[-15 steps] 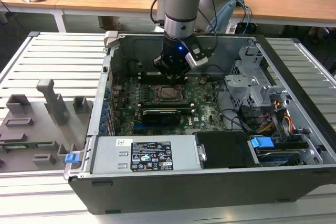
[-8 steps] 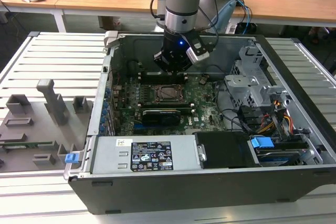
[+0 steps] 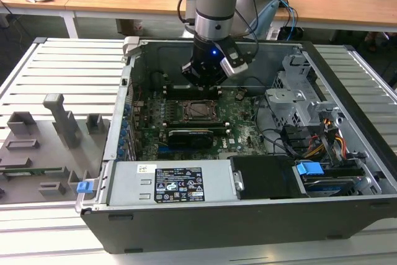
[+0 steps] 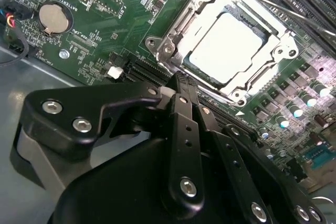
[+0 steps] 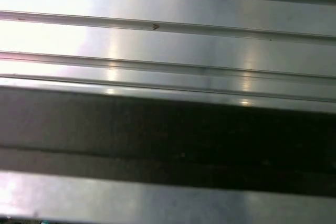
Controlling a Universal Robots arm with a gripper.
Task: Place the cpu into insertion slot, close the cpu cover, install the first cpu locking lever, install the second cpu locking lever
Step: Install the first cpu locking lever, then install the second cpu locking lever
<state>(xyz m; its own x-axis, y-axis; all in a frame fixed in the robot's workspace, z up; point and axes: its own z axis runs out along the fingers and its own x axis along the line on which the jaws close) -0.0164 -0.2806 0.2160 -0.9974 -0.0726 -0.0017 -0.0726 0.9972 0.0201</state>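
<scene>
No text can be read with certainty.

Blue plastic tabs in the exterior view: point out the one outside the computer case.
The blue tab at the case's front corner on the exterior view's left; the other blue tab sits inside the case.

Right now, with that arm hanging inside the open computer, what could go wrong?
The gripper hangs close beside the cpu cover, which lies over the cpu. A slightly off move could scrape the green motherboard or its small parts. The computer case walls and cables stand close around the arm, so a wide swing might snag them.
</scene>
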